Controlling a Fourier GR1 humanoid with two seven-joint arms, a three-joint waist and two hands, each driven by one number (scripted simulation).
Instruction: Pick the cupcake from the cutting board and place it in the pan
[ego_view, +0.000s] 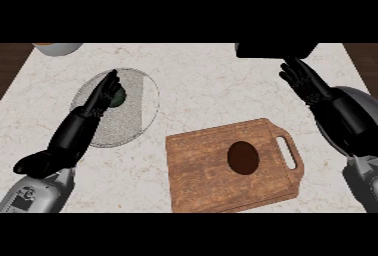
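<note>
While no writing shows, cupcake (243, 157) on cutting board (207, 170)

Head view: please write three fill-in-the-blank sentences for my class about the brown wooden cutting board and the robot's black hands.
1. The dark brown oval ____ sits on the brown wooden cutting board.
2. The board's handle slot is on the view's ____ side.
3. The robot's ____ hand, black with straight fingers, stretches over the round grey speckled plate.

Missing words: cupcake; right; left.
</note>
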